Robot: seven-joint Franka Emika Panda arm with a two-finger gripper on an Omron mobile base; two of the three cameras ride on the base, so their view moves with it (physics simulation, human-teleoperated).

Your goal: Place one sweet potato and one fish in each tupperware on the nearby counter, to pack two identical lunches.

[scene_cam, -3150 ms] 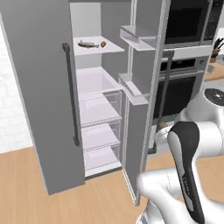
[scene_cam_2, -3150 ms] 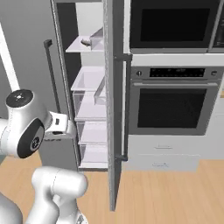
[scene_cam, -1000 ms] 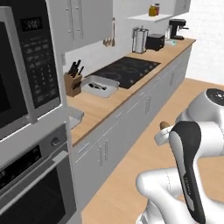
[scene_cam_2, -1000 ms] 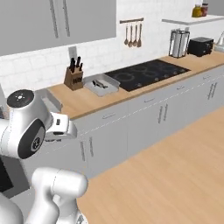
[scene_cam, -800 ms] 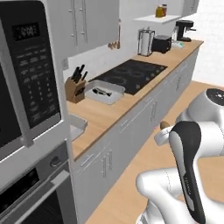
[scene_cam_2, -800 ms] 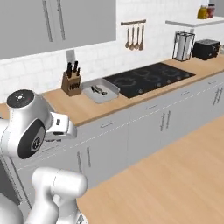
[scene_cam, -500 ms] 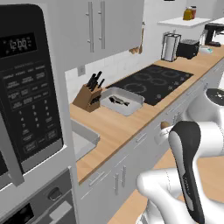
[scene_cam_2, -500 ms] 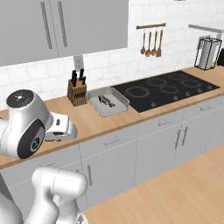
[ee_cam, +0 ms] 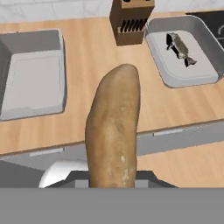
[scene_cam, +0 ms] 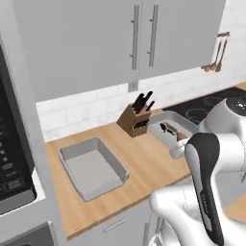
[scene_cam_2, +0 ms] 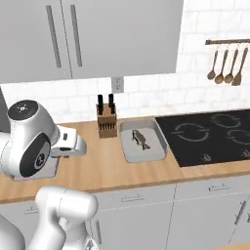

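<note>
Orange-brown sweet potato (ee_cam: 114, 127); grey tupperware (ee_cam: 31, 72); dark grey fish (ee_cam: 177, 46); tan wooden counter (ee_cam: 100, 74); brown knife block (ee_cam: 130, 20).

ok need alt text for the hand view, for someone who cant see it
A sweet potato held in the gripper juts up the middle, over a wooden counter. An empty grey tupperware lies at left; a second tupperware at right holds a fish, beside a knife block.
</note>
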